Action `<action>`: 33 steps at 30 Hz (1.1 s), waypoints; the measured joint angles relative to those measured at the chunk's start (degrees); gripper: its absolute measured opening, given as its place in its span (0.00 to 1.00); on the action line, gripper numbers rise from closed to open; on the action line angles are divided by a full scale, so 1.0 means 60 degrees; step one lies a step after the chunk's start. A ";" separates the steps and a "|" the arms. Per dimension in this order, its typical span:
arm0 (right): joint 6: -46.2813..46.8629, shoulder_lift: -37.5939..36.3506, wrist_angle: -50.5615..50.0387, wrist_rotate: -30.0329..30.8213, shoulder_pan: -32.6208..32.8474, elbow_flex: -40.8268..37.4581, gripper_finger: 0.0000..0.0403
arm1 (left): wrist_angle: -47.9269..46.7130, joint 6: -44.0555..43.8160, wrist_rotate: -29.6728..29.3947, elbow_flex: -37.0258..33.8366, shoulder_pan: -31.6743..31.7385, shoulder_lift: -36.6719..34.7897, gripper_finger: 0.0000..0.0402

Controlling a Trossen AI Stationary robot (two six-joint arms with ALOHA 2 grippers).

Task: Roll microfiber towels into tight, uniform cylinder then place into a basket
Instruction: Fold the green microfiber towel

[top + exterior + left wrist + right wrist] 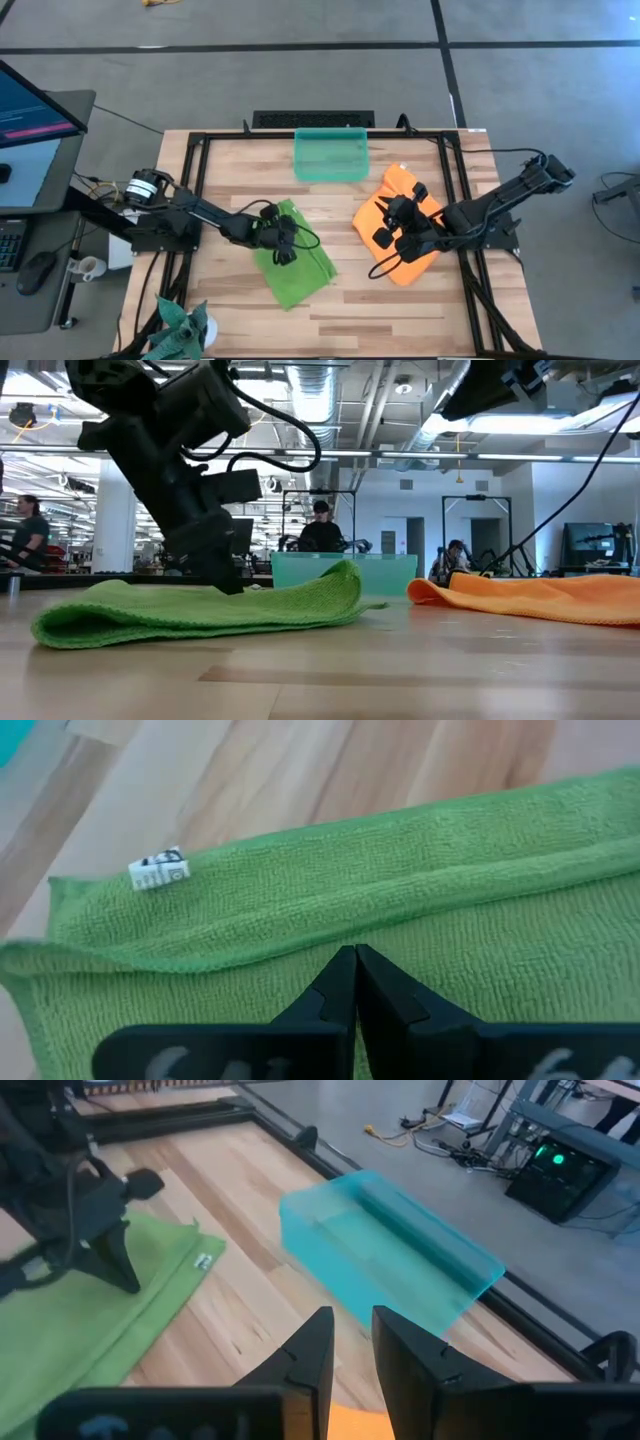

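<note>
The green towel (295,265) lies folded over at the bench's (400,320) centre-left, doubled edge raised, apparently readied for rolling. The left claw (355,960) presses down on it with fingers fully closed, pinning rather than pinching, as far as I can judge. At three o'clock the orange towel (400,215) sits rumpled under the right claw (350,1330), which hovers slightly parted and holds nothing. The basket (331,155) waits empty at twelve o'clock, clear of both towels.

Light wood table (350,315) w/ black frame carried green towel (300,262), orange towel (400,215), teal basket (331,155) at far edge, spiky plant (180,330) at corner.
</note>
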 joint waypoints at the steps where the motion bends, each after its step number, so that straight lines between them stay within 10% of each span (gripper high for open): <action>1: 0.0000 -0.0001 -0.0005 -0.0004 -0.0041 0.0001 0.24 | 0.0009 -0.0012 -0.0005 0.0000 0.0024 -0.0004 0.00; 33: 0.0011 0.0008 0.0029 -0.0127 -0.0143 0.0001 0.24 | 0.0883 -0.0455 -0.0729 0.0000 0.1263 0.0022 0.00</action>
